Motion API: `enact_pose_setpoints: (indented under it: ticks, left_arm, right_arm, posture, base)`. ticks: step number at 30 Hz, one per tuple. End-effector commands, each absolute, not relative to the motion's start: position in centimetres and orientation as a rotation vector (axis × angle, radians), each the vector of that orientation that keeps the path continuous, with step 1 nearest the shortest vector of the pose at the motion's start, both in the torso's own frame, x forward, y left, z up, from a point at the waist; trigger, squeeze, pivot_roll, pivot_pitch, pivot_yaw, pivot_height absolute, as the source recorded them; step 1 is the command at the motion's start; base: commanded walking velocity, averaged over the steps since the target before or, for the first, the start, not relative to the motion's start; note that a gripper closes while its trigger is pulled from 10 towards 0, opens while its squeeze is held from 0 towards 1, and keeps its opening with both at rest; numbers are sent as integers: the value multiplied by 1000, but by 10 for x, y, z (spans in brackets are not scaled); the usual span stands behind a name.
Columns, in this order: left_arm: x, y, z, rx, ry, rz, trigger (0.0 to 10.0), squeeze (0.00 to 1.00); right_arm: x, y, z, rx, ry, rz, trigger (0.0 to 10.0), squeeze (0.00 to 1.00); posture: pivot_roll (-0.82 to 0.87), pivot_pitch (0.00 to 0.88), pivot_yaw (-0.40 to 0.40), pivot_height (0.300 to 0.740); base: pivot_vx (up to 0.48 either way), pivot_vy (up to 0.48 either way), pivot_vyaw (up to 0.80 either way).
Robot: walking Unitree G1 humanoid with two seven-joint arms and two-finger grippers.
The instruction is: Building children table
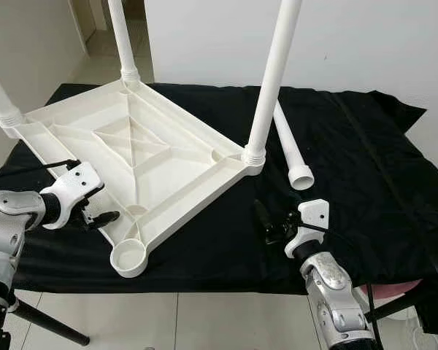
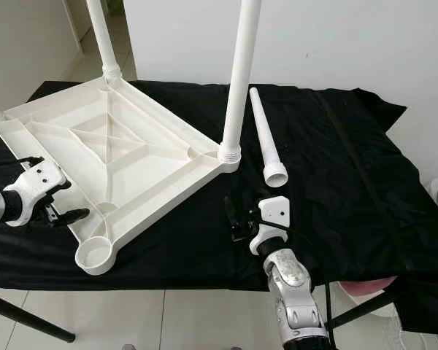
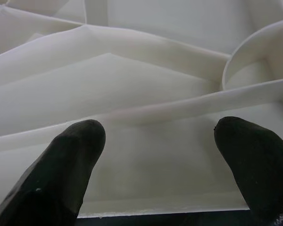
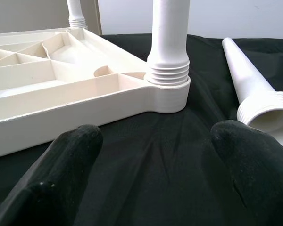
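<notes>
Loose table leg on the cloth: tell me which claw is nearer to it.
Right. The right claw sits open on the black cloth just short of the loose leg. The left claw is open at the tabletop edge, beyond the empty corner socket.

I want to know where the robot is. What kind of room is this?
Probably a room in a home, used as a work spot. There are plain white walls, a pale tiled floor, and a black cloth under an upturned white tabletop.

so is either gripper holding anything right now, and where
Nothing is held. The left gripper is open at the tabletop edge; the right gripper is open over the black cloth.
</notes>
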State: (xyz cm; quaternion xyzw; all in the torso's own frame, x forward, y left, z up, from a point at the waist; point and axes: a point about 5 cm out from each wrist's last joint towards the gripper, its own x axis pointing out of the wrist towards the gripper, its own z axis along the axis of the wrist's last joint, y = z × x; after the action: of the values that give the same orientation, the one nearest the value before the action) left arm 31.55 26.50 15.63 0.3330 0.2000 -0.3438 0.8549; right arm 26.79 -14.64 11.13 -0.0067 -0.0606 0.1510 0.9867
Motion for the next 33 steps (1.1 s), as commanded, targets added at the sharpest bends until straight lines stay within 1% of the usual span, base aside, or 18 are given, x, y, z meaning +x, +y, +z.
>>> enact_pose_setpoints:
  ticks: [1,3,6,7,9,14,17,21,31,33]
  left_arm:
    - [312,262,149,727,451,-759,10000,0]
    - [310,245,146,712,418,-812,10000,0]
    - [310,242,145,707,411,-824,10000,0]
    - [309,235,144,698,397,-846,10000,0]
    - [309,235,144,698,397,-846,10000,0]
    - [306,192,138,647,310,-950,10000,0]
    - [306,187,138,642,301,-960,10000,0]
    - [307,160,138,613,256,-1014,10000,0]
    - [311,138,139,605,228,-1066,10000,0]
    - [312,131,137,617,235,-1125,10000,0]
  right_arm:
    - [266,-148,109,-15,-118,296,10000,0]
    - [267,-149,109,-18,-118,297,10000,0]
    - [267,-149,110,-18,-118,296,10000,0]
    - [267,-149,110,-18,-118,296,10000,0]
    - [267,-149,110,-18,-118,296,10000,0]
    - [269,-149,110,-20,-120,298,10000,0]
    - [269,-149,110,-20,-120,299,10000,0]
    - [270,-148,111,-21,-122,303,10000,0]
    - [269,-147,111,-20,-122,300,10000,0]
    - [269,-146,111,-18,-123,299,10000,0]
  posture:
    - [-30,2,-11,740]
    - [-32,4,-11,740]
    - [-32,4,-11,740]
    - [-31,4,-12,740]
    - [-31,4,-12,740]
    - [-29,0,-17,740]
    - [-29,0,-17,740]
    - [-34,0,-14,740]
    - [-37,0,-5,740]
    - [-37,0,1,740]
  base:
    - [0,0,0]
    - [0,0,0]
    - [0,0,0]
    - [0,0,0]
    - [0,0,0]
    - [0,0,0]
    - [0,0,0]
    - [0,0,0]
    - [0,0,0]
    - [0,0,0]
